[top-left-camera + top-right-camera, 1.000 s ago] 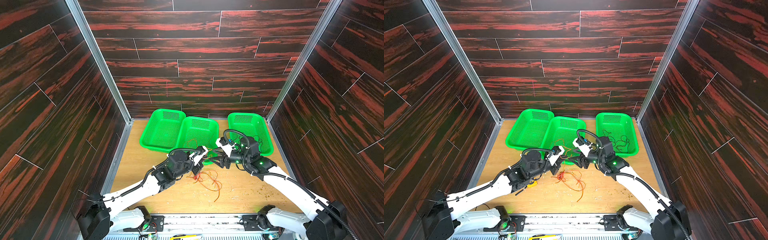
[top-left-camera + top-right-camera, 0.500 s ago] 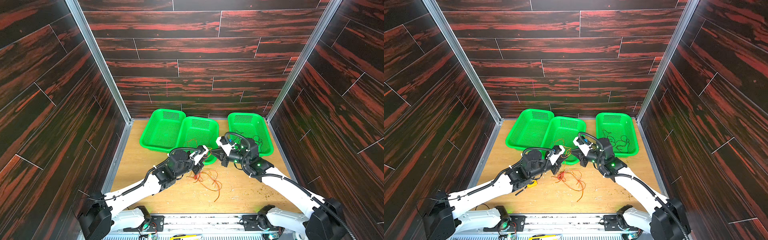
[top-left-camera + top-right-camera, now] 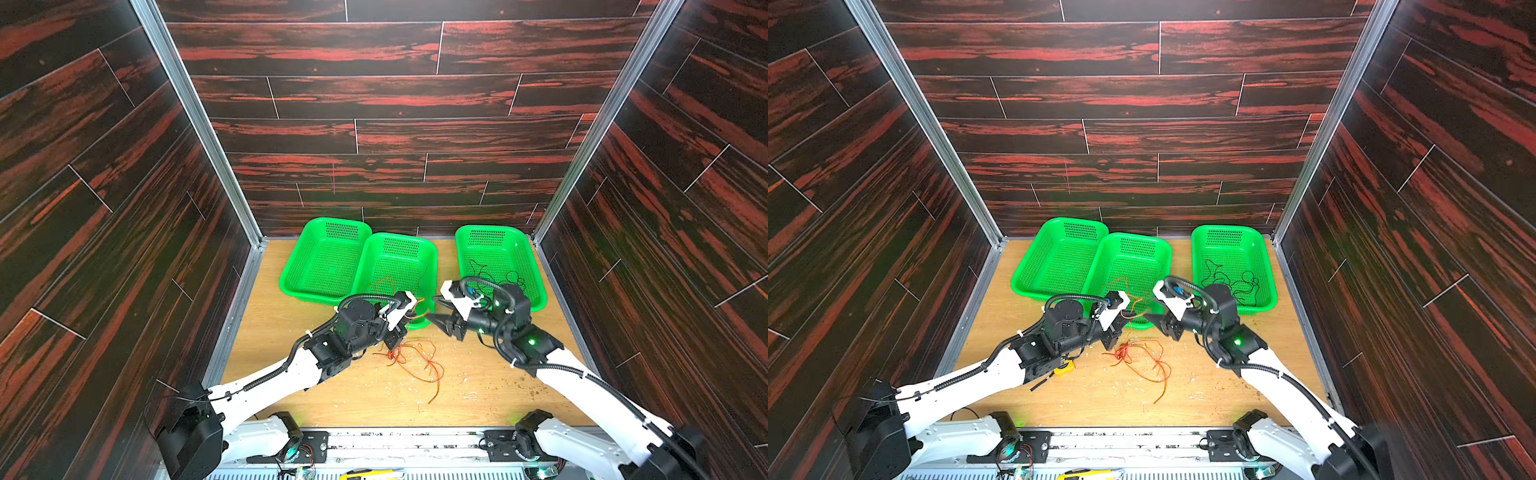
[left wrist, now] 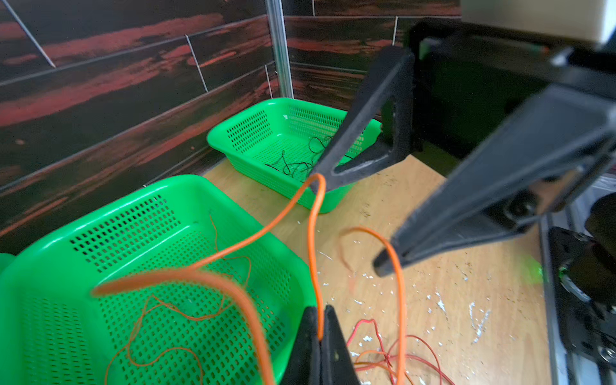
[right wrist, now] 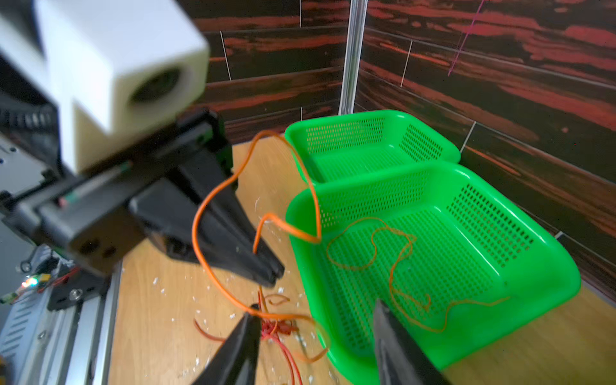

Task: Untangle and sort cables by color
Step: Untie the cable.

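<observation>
My left gripper (image 4: 320, 336) is shut on an orange cable (image 4: 313, 233) just in front of the middle green basket (image 3: 432, 257). The cable loops up from the jaws and trails down to a tangle of red and orange cables (image 3: 411, 357) on the table. My right gripper (image 5: 315, 310) stands open facing the left one, high above the table. The orange loop crosses one of its fingertips (image 5: 253, 311); nothing is gripped. A thin orange cable (image 5: 393, 266) lies in the middle basket. Black cables (image 3: 498, 274) lie in the right basket (image 3: 530, 257).
The left green basket (image 3: 320, 257) holds nothing and overlaps the middle one. A yellow tape measure (image 3: 1065, 368) sits under my left arm. White crumbs dot the wooden table (image 3: 478, 386). Dark panel walls close in on three sides.
My right gripper has stayed at about the same height, and its jaws stand open now. The left gripper has kept its place and its hold on the orange cable.
</observation>
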`<state>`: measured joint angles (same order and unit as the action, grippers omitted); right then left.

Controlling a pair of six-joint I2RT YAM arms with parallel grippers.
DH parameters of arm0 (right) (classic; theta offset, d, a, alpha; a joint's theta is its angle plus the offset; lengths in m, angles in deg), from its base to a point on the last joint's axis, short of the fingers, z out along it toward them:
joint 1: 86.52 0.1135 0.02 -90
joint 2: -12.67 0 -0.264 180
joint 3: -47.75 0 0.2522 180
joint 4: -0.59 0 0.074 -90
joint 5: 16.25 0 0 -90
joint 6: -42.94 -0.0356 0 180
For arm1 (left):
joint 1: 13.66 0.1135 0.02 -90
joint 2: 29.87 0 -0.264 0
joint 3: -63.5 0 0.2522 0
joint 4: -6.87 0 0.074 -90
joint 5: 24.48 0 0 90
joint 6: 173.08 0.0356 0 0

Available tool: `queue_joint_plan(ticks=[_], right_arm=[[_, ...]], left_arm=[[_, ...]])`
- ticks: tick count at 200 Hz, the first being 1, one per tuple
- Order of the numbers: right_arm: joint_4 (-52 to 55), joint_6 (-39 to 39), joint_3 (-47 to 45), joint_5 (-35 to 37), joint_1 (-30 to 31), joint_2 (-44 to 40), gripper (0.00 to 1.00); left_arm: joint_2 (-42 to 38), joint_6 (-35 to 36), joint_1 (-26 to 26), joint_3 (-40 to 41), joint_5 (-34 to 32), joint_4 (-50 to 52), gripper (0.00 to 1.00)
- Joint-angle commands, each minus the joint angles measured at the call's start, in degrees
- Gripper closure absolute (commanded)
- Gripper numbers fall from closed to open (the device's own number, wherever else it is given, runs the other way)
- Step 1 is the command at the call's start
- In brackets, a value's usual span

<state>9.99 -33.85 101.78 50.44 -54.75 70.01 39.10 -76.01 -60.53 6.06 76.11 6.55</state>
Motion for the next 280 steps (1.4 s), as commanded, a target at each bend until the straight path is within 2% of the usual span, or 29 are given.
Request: queue_joint_plan(ticks=[1, 27, 76, 102, 123, 131, 144, 150, 169, 177, 191, 198, 214, 231, 280], right_arm=[[-2.59, 4.86, -4.79, 1.86, -0.13, -2.7, 0.38], [-7.88, 5.35, -7.84, 0.72, -0.13, -1.88, 0.35], [-13.31, 1.57, -4.85, -2.5, -0.13, 3.76, 0.35], [-14.65, 0.05, -2.86, -1.05, -0.18, 5.97, 0.38], [-15.32, -1.16, -2.17, 0.65, -0.18, 5.65, 0.52], [-15.29, -1.92, -1.67, 0.94, -0.14, 5.15, 0.65], [-14.72, -2.84, -0.72, 2.66, -0.13, 3.92, 0.92], [-14.05, -3.06, -0.1, 4.39, -0.13, 3.24, 1.0], [-10.04, -3.02, 3.44, 9.71, -0.69, 0.97, 1.0], [-7.34, -3.0, 5.78, 11.22, -1.51, 0.21, 1.0], [-1.73, -4.37, 10.66, 12.43, -4.25, -0.45, 1.0], [0.77, -5.04, 13.01, 12.15, -5.98, -0.56, 1.0], [6.05, -6.14, 17.78, 10.99, -9.75, -0.53, 1.0], [10.91, -5.17, 21.97, 11.05, -11.11, 0.08, 1.0], [19.05, -2.45, 30.82, 12.49, -11.55, 2.41, 1.0]], left_arm=[[-1.14, 0.3, 0.23, -2.52, 2.83, 0.91, 1.0], [-0.77, 0.13, 0.29, -3.03, 4.12, 1.34, 1.0], [-0.02, 0.14, 0.23, -3.43, 5.32, 1.96, 1.0], [0.5, 0.22, 0.24, -3.6, 5.74, 2.12, 1.0], [0.81, 0.49, 0.23, -3.44, 5.43, 2.23, 1.0], [0.9, 0.53, 0.28, -3.28, 4.9, 2.13, 1.0], [1.01, 0.62, 0.31, -3.04, 3.74, 2.13, 1.0], [1.08, 0.66, 0.36, -2.82, 3.07, 2.01, 1.0], [1.26, -0.21, 0.8, -1.49, 1.9, 0.14, 1.0], [1.26, -1.01, 1.22, -0.73, 1.63, -0.99, 0.93], [0.93, -2.61, 1.99, 0.55, 1.3, -2.65, 0.68], [0.51, -3.18, 2.31, 1.12, 1.07, -3.08, 0.59], [-0.75, -3.88, 2.58, 2.42, -0.19, -3.57, 0.46], [-2.1, -3.98, 2.79, 3.95, -1.09, -3.26, 0.42], [-3.9, -4.1, 3.0, 9.56, -0.86, -0.1, 0.42]])
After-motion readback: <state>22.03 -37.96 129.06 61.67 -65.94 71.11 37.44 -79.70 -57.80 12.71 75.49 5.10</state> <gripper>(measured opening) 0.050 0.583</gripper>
